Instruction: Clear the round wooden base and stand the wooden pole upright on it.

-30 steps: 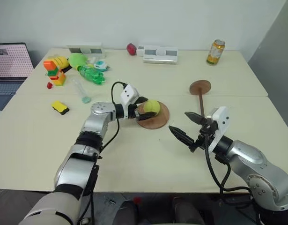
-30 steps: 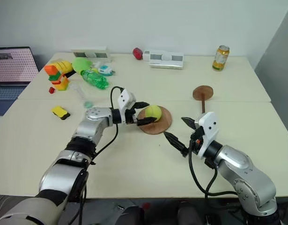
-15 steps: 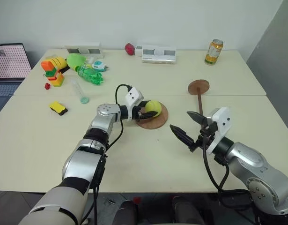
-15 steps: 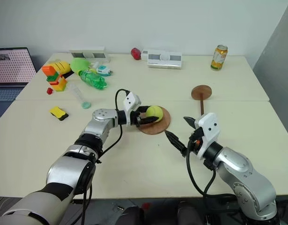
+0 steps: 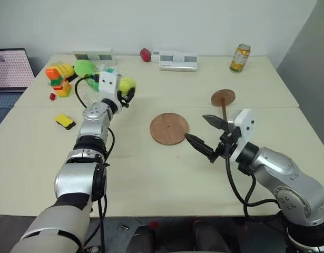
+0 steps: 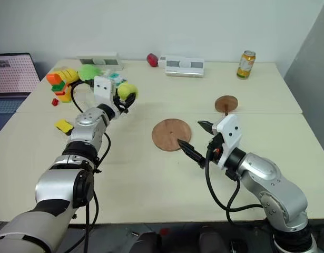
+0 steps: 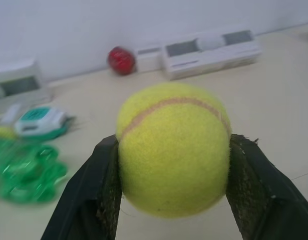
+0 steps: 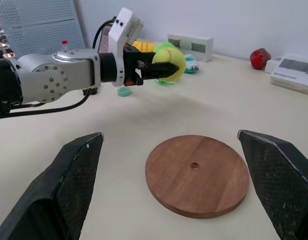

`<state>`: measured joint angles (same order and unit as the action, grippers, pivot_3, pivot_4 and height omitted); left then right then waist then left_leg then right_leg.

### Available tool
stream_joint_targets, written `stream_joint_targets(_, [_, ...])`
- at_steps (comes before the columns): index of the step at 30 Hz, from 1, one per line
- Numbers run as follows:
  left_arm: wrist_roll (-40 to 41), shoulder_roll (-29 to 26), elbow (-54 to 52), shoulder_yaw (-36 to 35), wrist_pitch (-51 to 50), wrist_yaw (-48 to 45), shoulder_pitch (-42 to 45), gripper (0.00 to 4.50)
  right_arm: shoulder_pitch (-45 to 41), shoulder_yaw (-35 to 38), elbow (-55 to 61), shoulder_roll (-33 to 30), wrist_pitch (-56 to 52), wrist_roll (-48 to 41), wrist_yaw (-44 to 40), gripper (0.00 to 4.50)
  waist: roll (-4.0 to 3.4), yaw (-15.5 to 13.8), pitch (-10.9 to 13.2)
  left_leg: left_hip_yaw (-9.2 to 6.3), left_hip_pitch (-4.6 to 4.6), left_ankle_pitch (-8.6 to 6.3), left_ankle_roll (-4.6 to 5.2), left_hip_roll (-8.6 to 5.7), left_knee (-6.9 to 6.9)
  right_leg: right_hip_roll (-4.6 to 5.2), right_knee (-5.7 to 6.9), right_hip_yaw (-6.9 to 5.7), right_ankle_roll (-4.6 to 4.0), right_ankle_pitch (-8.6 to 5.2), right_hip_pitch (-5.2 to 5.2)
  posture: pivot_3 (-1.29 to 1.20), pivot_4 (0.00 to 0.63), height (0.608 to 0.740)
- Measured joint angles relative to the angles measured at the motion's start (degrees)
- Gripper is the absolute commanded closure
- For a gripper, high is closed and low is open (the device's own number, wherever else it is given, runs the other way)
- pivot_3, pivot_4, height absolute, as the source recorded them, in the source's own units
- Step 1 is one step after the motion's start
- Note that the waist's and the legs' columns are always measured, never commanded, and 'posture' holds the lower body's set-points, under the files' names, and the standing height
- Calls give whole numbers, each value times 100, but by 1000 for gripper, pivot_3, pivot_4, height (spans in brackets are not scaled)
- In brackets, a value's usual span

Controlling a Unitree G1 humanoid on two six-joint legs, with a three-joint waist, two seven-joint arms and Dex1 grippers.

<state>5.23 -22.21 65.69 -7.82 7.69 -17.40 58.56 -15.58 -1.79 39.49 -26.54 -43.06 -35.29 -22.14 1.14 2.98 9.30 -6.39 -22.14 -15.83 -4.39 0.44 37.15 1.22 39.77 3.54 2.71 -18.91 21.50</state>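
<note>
The round wooden base point(image 5: 169, 128) lies flat at the middle of the bench point(image 5: 151, 174), its top bare and its centre hole exposed. The wooden pole point(image 5: 225, 108) lies flat on the bench just beyond the right gripper, well apart from the base, with its small end disc pointing away from the robot.

The left gripper point(image 5: 127, 90) is raised above the bench near the far-left clutter, its fingers point(image 7: 246, 180) pinching a yellow tennis ball point(image 5: 126, 85) from both sides. The right gripper point(image 5: 205, 136) hovers just beside the near-right edge of the base, fingers spread wide and holding nothing.

Risks from this state:
- A ball released from height is likely to bounce or roll back onto the base or off the bench; it should be set down low, against the green bottle point(image 5: 96, 79) or other clutter.
- The right fingers stand close to the base; a careless reach toward the pole could nudge the disc.
- The pole is thin and lies flat; a shallow pinch may slip or roll it.
</note>
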Motion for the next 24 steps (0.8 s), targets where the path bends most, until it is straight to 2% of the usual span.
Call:
stream_joint_targets(6, [-49,243,426,-186,11,1404,-84,2014,-218,-16,-169,-6,-89,-44,-150,0,6,-6,-1,-8,-54,11,-21,-1,27,0,17,-10,0,0,42,0,150,740])
stream_joint_targets(8, [-64,249,492,-210,11,1575,-89,2014,-242,-16,-170,-12,-122,-53,-154,0,6,15,-1,-9,-72,12,-21,0,40,-2,27,-10,0,0,60,0,150,740])
stream_joint_targets(10, [-56,250,578,-286,10,1692,-91,1356,-262,-14,-169,-17,-131,-56,-155,0,6,29,-1,-9,-74,12,-21,0,43,-3,31,-10,0,0,62,0,150,740])
stream_joint_targets(11, [-43,259,599,-320,11,1681,-92,1238,-262,-7,-169,-23,-141,-59,-153,0,6,33,-1,-9,-74,12,-21,0,44,-3,33,-10,0,0,62,0,150,740])
stream_joint_targets(13, [-33,281,618,-358,34,1663,-93,672,-262,-2,-169,-24,-169,-72,-149,0,6,32,-1,-9,-74,12,-21,0,47,-3,34,-10,0,0,62,0,150,740])
stream_joint_targets(16, [-33,284,620,-384,53,1606,-93,48,-260,9,-168,-23,-201,-72,-103,0,6,32,-1,-9,-76,12,-21,-1,53,-4,35,-10,0,0,61,0,150,740])
stream_joint_targets(24, [-39,282,562,-391,137,1531,-106,21,-221,57,-168,2,-237,-55,9,0,6,32,-1,-9,-76,12,-21,-1,57,-3,40,-10,0,0,61,0,150,740])
